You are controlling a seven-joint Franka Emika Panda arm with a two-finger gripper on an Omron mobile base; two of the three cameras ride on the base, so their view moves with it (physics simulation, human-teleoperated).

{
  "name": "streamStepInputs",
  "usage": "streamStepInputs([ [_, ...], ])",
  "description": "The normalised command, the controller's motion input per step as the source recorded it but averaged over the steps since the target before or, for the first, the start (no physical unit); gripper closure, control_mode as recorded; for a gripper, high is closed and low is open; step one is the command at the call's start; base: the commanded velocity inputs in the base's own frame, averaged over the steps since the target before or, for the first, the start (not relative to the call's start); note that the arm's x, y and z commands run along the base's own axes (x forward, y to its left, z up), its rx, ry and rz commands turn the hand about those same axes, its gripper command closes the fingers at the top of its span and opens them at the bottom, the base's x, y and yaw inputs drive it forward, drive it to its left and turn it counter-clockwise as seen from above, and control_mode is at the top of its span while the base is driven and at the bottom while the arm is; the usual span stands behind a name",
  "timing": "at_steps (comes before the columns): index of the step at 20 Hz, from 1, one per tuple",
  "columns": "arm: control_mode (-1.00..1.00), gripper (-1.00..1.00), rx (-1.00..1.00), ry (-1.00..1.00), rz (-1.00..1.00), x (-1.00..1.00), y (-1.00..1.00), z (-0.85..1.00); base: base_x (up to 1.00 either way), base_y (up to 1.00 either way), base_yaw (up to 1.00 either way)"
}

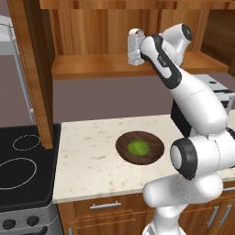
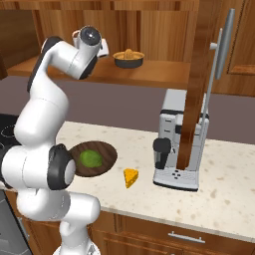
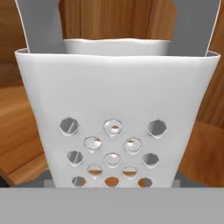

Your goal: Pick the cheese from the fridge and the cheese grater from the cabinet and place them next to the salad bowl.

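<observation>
The cheese grater (image 1: 134, 46) stands upright on the cabinet shelf (image 1: 92, 66), pale silver-grey. It looms close in the hand view, its perforated face (image 3: 113, 109) spanning the frame. My gripper (image 1: 137, 51) reaches into the cabinet and is shut on the grater's sides, with the fingers mostly hidden behind it. The cheese (image 2: 131, 177), a small orange-yellow wedge, lies on the counter just right of the salad bowl (image 2: 107, 152). That wide dark wooden bowl (image 1: 124, 142) holds a green mound. The fridge is out of view.
A small dark bowl (image 2: 128, 59) with an orange-yellow item sits on the same shelf, right of the grater. A coffee machine (image 2: 179, 144) stands on the counter. Open cabinet doors (image 1: 41, 69) (image 2: 199, 74) hang at both sides. A black stove (image 1: 18, 170) borders the counter's left.
</observation>
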Motion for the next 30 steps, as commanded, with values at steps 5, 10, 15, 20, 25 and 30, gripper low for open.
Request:
streamStepInputs([
  [5,-1.0,1.0,0.04,0.0,0.0,-0.69,-0.06,0.0,0.0,0.0,0.0],
  [10,-1.0,1.0,0.01,0.0,0.0,-0.71,-0.03,0.0,0.0,0.0,0.0],
  [15,-1.0,1.0,0.0,0.0,-0.01,-0.68,0.0,-0.02,0.0,0.0,0.0],
  [20,-1.0,1.0,0.0,0.0,-0.04,-0.66,0.0,-0.1,0.0,0.0,0.0],
  [25,-1.0,1.0,0.0,0.0,-0.08,-0.65,0.0,-0.19,0.0,0.0,0.0],
  [30,-1.0,1.0,0.0,0.0,-0.11,-0.66,0.03,-0.25,0.0,0.0,0.0],
])
